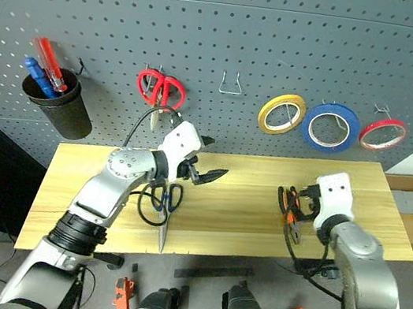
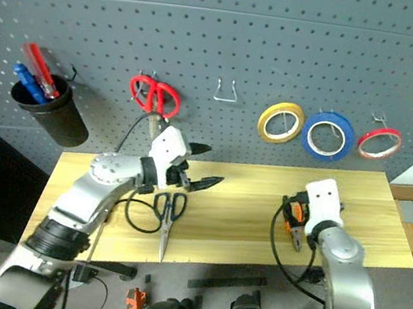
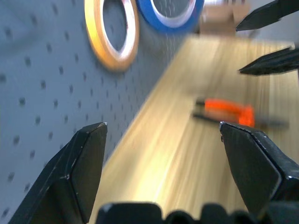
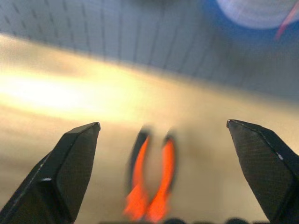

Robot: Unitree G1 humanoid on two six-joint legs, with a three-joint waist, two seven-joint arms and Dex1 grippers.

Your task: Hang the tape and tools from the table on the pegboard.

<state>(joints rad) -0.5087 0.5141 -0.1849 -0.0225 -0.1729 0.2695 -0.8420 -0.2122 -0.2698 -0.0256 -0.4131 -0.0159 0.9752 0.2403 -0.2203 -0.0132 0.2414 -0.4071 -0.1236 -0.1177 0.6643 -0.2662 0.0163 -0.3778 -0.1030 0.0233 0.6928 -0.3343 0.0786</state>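
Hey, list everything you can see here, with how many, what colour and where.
pegboard: one, grey-blue, behind the table
table: one, light wood, below the pegboard
blue tape: one, hung on the pegboard between the yellow and red rolls
yellow roll: one, on the pegboard
red roll: one, on the pegboard
red-handled scissors: one, on the pegboard
black cup: one, on the pegboard, holding red and blue pens
empty hook: one, metal, on the pegboard
blue-handled scissors: one, on the table
pliers: one, orange-and-black, on the table
left gripper: black, open, above the table
right gripper: black, open, over the pliers
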